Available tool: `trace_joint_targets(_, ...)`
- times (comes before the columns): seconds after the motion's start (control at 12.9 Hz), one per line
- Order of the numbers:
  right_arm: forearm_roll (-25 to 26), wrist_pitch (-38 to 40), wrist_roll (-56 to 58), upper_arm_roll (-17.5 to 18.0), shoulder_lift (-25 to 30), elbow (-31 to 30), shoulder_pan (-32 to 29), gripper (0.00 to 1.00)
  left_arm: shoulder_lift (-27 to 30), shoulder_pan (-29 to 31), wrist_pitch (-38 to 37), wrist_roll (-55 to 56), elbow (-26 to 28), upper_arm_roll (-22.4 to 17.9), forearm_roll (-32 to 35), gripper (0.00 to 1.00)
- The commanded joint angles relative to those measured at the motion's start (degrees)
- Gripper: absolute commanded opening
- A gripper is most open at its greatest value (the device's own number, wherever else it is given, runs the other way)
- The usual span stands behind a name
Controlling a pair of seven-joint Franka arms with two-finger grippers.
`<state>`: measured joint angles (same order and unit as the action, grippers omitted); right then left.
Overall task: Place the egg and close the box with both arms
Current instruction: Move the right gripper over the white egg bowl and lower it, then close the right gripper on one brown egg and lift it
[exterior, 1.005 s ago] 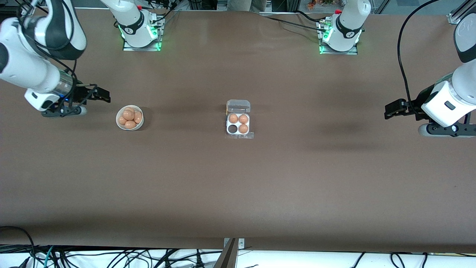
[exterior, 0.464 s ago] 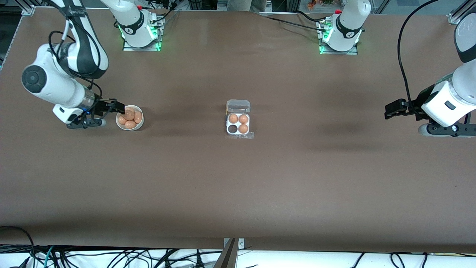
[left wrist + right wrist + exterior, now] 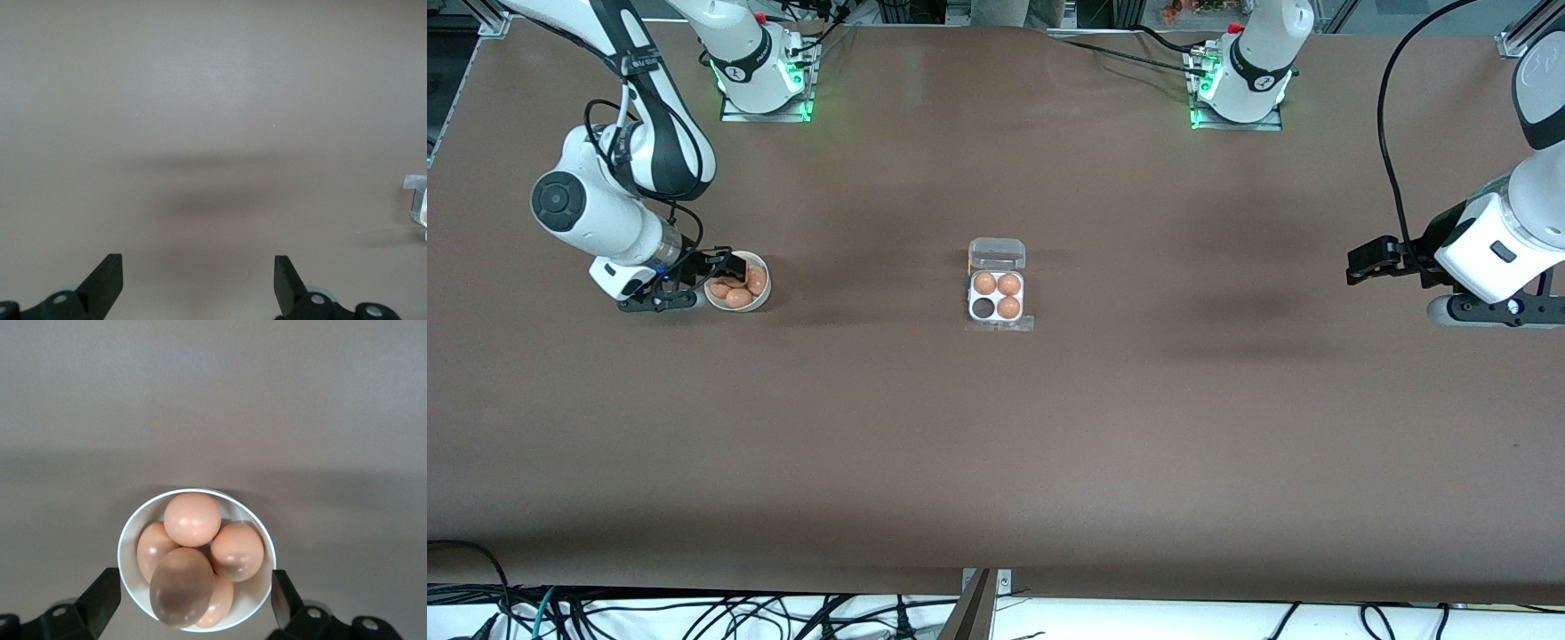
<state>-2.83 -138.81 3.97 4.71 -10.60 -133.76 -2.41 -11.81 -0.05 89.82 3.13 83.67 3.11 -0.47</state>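
The box [image 3: 996, 296] sits mid-table with its clear lid [image 3: 997, 253] hinged open. It holds three eggs and has one empty cell [image 3: 983, 308]. Several orange-brown eggs lie in a round white bowl [image 3: 759, 300] toward the right arm's end of the table. My right gripper [image 3: 725, 265] is open and empty over the bowl's edge. In the right wrist view its fingers straddle the bowl [image 3: 128, 577], with the topmost egg [image 3: 181, 587] close under the gripper [image 3: 195, 600]. My left gripper [image 3: 1360, 262] is open and empty above bare table at the left arm's end, and that arm waits.
The brown table [image 3: 996, 444] is bare around the box and the bowl. A corner of the box [image 3: 417, 200] shows at the edge of the left wrist view, away from the left gripper [image 3: 199, 280]. Cables run along the table edge nearest the front camera.
The right arm has swung in toward the bowl, and its gripper has come from beside the bowl to over its edge. The left arm has not moved.
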Motion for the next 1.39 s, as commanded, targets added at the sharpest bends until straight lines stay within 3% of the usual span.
trace_joint_targets(0.0, -0.7, -2.1, -3.2, 1.6, 0.6, -2.1, 0.3, 1.00, -0.7, 0.4, -0.5, -1.0, -1.6, 0.0, -1.1, 1.00)
trace_joint_targets(0.7, -0.7, -3.5, -3.4, 2.2, 0.7, -4.0, 0.2, 1.00, -0.8, 0.3, -0.5, -1.0, -1.6, 0.0, -1.1, 1.00)
trace_joint_targets(1.16, -0.7, -3.5, -0.2, 0.7, 0.7, -4.0, 0.1, 0.99, -0.8, 0.3, -0.5, -1.0, -1.6, 0.0, -1.1, 1.00)
trace_joint_targets(1.24, -0.7, -3.5, -0.2, 0.7, 0.7, -4.0, 0.1, 0.98, -0.7, 0.3, -0.5, -1.1, -1.6, 0.0, -1.1, 1.00)
trace_joint_targets(1.31, -0.7, -3.4, -0.2, 0.7, 0.7, -3.9, 0.1, 0.84, -0.8, 0.3, -0.5, -1.1, -1.6, 0.0, -1.1, 1.00)
